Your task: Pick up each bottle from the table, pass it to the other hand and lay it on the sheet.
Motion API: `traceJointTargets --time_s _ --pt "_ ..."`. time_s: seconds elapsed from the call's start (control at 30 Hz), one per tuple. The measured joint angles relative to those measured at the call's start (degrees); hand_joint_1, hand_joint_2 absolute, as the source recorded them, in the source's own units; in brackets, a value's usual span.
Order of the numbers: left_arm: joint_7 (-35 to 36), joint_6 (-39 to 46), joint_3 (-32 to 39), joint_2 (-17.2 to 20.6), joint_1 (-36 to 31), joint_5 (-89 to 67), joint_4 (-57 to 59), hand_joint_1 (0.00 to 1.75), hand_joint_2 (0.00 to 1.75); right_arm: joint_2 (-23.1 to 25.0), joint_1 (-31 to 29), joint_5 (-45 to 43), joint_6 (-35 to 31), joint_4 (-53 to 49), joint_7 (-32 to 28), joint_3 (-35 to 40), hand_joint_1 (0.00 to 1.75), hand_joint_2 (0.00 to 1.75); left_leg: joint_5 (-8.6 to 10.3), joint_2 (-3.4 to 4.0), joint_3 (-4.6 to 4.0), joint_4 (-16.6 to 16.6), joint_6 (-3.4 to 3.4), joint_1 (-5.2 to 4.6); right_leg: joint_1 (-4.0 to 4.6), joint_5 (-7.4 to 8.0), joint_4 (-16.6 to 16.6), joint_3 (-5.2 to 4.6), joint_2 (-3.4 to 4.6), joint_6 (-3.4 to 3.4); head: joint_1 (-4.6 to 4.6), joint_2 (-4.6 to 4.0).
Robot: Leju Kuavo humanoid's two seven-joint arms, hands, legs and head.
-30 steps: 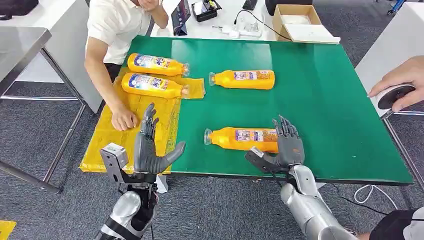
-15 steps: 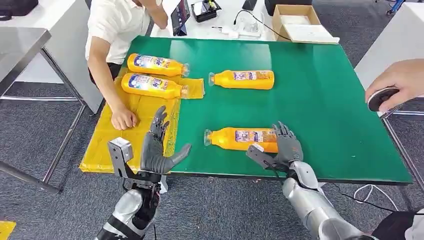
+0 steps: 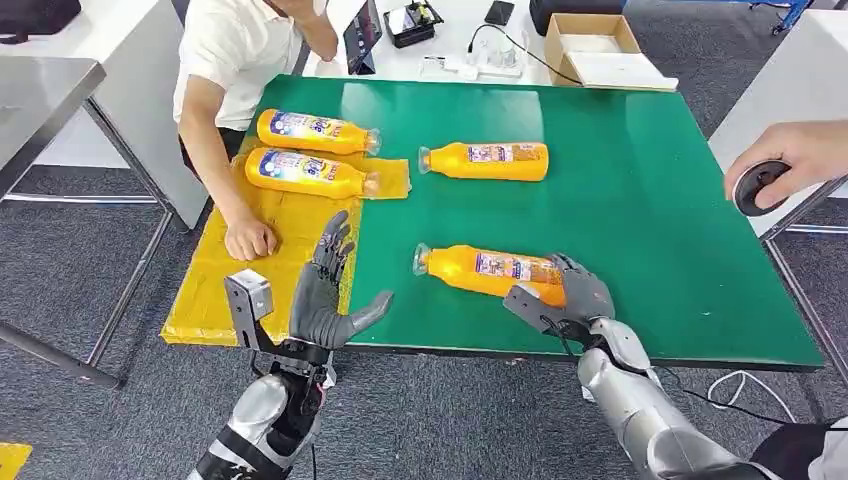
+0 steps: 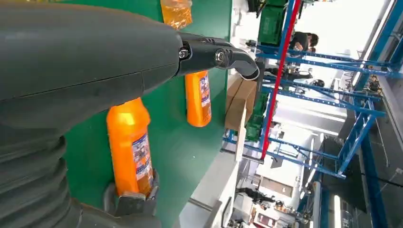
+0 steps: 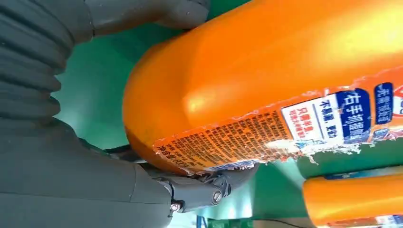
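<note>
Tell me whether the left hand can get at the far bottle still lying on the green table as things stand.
Probably yes: the left hand is open with its fingers spread, and nothing but the near bottle, with the right hand at its base, lies before the far bottle. It looks a long stretch, though.

Green bench (image 3: 640, 200) in mid-scene, set on grey carpet (image 3: 120, 290). Person in a white shirt (image 3: 235, 45) at the far left corner, forearm lowered, fist (image 3: 248, 240) resting near the bench's left edge. Behind the bench, a white surface (image 3: 470, 55) with an open cardboard box (image 3: 590, 45), a tilted tablet (image 3: 360, 35), a small black tray (image 3: 412, 20), a phone (image 3: 497, 12) and a white cable strip (image 3: 480, 65). At the right edge, another person's hand (image 3: 790, 160) wrapped around a round black device (image 3: 755, 188). Grey metal table (image 3: 40, 90) at far left. White cable (image 3: 735, 385) looped on the carpet, lower right. Blue metal racking (image 4: 342, 118) and a red bar (image 4: 278, 71) seen in the left wrist view.
</note>
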Motion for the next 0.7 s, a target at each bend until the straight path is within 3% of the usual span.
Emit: traceJointTargets --time_s 0.1,0.33,0.53,0.7 --pt "0.0 0.0 0.0 0.1 0.0 0.0 0.0 0.0 1.75 -0.1 0.3 -2.1 -1.0 0.1 -2.1 -0.7 1.75 1.75 0.0 -0.02 -0.01 0.0 0.0 0.0 0.0 0.0 0.0 0.0 -0.01 0.0 0.0 0.0" --pt "-0.6 -0.1 0.0 0.4 0.0 0.3 0.0 0.0 1.75 0.9 3.0 -13.6 -0.6 0.1 -13.6 -7.0 1.75 1.75 -0.01 0.01 -0.06 0.0 -0.01 0.0 0.01 0.0 0.0 -0.02 0.0 0.0 0.0 0.0" --pt "-0.7 -0.3 0.0 0.6 0.8 3.2 0.0 0.0 1.75 3.1 4.9 -21.0 -0.5 -1.2 -17.6 -11.5 1.75 1.75 -0.01 0.01 -0.09 0.0 -0.02 0.02 0.02 0.0 0.0 -0.05 0.0 0.0 0.0 0.0" --pt "0.8 -3.4 0.1 0.9 2.8 7.5 0.0 0.0 1.75 5.3 7.8 -26.0 3.2 -4.5 -20.6 -13.5 1.75 1.75 -0.02 0.01 -0.17 0.0 -0.02 0.03 0.02 -0.01 0.0 -0.13 0.0 -0.01 0.0 0.0"
